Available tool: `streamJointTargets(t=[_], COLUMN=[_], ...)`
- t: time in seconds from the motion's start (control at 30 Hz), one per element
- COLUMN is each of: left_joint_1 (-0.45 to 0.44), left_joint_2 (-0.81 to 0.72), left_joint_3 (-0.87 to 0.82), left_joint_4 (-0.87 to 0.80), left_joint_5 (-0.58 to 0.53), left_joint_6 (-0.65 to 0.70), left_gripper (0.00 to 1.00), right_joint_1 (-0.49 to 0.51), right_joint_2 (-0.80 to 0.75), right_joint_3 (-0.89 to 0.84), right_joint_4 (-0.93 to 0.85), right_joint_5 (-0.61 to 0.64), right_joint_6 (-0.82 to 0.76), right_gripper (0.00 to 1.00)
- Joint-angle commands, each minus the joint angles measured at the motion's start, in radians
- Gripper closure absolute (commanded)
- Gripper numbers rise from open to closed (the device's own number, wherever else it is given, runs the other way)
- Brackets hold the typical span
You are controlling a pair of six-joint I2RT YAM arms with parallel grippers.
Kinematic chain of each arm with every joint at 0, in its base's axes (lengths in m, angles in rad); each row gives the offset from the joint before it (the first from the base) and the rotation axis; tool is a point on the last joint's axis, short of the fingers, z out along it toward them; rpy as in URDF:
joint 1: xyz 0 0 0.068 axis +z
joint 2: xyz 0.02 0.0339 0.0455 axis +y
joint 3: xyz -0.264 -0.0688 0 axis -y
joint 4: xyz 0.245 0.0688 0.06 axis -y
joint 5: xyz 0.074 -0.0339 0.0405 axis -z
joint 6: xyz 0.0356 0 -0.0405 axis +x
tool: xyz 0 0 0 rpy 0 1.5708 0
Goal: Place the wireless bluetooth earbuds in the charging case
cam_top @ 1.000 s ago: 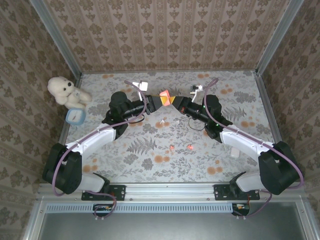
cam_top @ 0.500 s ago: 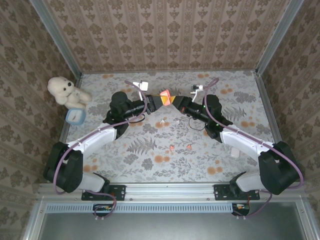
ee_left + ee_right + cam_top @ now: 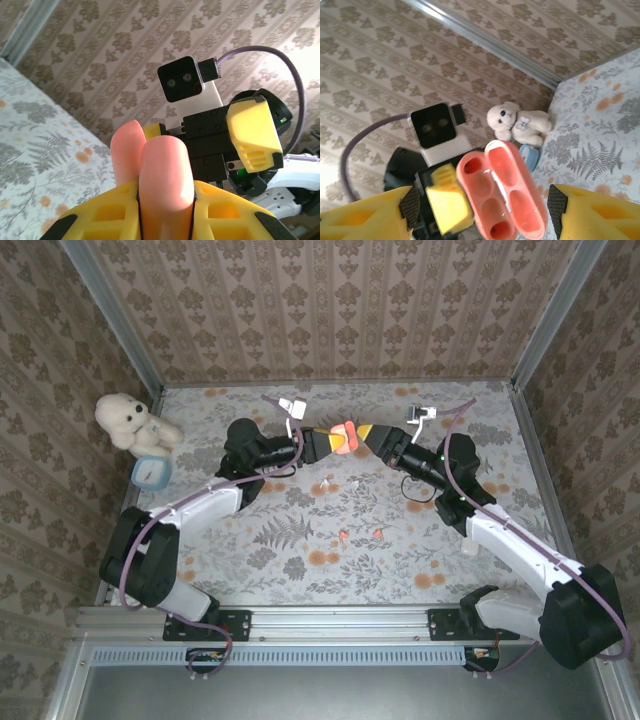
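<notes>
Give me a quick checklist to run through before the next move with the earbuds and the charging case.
1. Charging case lid open: ok, hinged wide in the right wrist view.
2. Wells free: ok, both look empty.
3. Left tool gripping the case: ok, shut on it.
4. Right tool ready to pick: ok, jaws wide apart and holding nothing.
5. Earbuds in the case: not ok, two orange-red earbuds lie on the table, nearer the arm bases.
6. Earbud orientation: cannot tell, too small in the top view.
</notes>
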Motion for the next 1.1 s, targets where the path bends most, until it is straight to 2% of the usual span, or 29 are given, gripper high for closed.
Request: streamJointTargets(t=[0.0, 0.07, 0.8, 1.07], left_joint_1=[0.033, 0.046, 0.013, 0.003], left_joint_2=[0.059, 0.089, 0.122, 0.134], left_joint_3=[0.048, 0.060, 0.056, 0.058], left_joint_4=[0.304, 0.363, 0.356, 0.357], left_joint_5=[0.079, 0.080, 0.052, 0.043], left_joint_6=[-0.215, -0.264, -0.232, -0.228], left_gripper=[1.00, 1.00, 1.00, 1.00], right_joint_1=[-0.014, -0.016, -0.013, 0.000], right_joint_2=[0.000, 0.011, 0.128, 0.155], right_joint_3=[0.010, 0.010, 0.044, 0.054], right_joint_4=[0.005, 0.017, 0.148, 0.180], right_joint_5=[-0.080, -0.075, -0.072, -0.080], right_joint_6=[-0.035, -0.027, 0.059, 0.074], right_gripper=[0.30, 0.32, 0.54, 0.66])
